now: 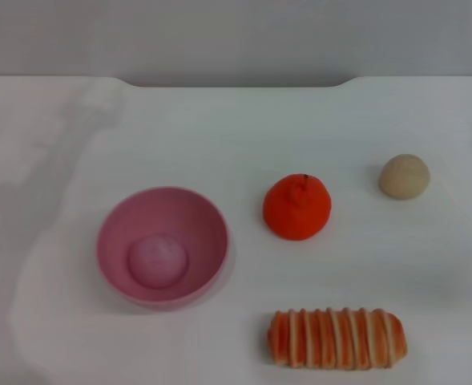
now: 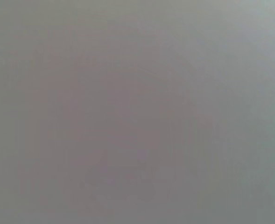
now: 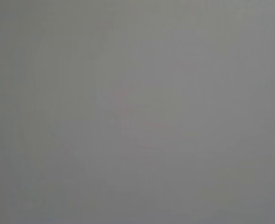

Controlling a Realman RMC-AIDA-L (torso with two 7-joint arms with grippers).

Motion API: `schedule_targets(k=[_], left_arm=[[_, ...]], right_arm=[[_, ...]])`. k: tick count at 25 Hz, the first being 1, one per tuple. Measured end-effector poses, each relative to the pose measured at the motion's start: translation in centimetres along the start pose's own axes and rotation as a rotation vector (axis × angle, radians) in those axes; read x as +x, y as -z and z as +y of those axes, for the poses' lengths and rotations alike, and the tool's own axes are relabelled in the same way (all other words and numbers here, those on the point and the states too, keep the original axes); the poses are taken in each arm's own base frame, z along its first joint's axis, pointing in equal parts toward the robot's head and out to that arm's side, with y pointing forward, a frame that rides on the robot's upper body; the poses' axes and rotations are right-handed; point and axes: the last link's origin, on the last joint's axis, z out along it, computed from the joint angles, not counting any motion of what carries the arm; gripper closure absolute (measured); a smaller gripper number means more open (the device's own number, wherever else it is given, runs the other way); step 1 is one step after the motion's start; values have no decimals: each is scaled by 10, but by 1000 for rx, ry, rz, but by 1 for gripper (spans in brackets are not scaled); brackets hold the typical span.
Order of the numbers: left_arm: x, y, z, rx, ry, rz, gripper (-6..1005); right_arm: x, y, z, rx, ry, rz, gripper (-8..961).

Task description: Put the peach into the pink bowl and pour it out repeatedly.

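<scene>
Striped bread (image 1: 337,338) nearest on white table (image 1: 219,136), peach (image 1: 157,261) w/in pink bowl (image 1: 163,246); fingers unseen, can't tell

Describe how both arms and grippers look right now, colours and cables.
Neither arm nor gripper shows in any view. The head view holds only the white table, pink bowl, peach and other foods; both wrist views show blank grey.

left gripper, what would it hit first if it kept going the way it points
Cannot tell: the left gripper is not in view, and its wrist view shows only blank grey. The head view shows the pink bowl holding the peach, and other foods.
</scene>
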Motion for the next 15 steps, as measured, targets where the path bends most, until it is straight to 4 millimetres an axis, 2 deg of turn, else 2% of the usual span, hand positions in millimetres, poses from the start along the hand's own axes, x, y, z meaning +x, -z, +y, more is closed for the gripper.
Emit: schedule_targets(k=[3, 4, 5, 7, 9, 10, 11, 15], left_arm=[[-13, 37, -15, 142, -68, -62, 499], [-13, 37, -15, 142, -68, -62, 498], [-19, 59, -21, 206, -67, -100, 498], [-23, 83, -24, 253, -67, -140, 497], [-23, 83, -24, 253, -67, -140, 496], [-29, 104, -24, 287, -57, -185, 495], [-32, 115, -23, 304, -48, -212, 495], [-32, 126, -24, 321, -35, -227, 495]], right_arm=[[1, 6, -16, 102, 74, 10, 499], [1, 7, -20, 128, 91, 10, 500], [1, 9, -24, 151, 105, 9, 500], [0, 12, -31, 216, 141, 4, 500], [1, 12, -35, 260, 162, -1, 500], [2, 12, -36, 276, 166, -3, 500], [2, 12, -37, 286, 169, -4, 500], [5, 6, -34, 293, 185, -4, 500]])
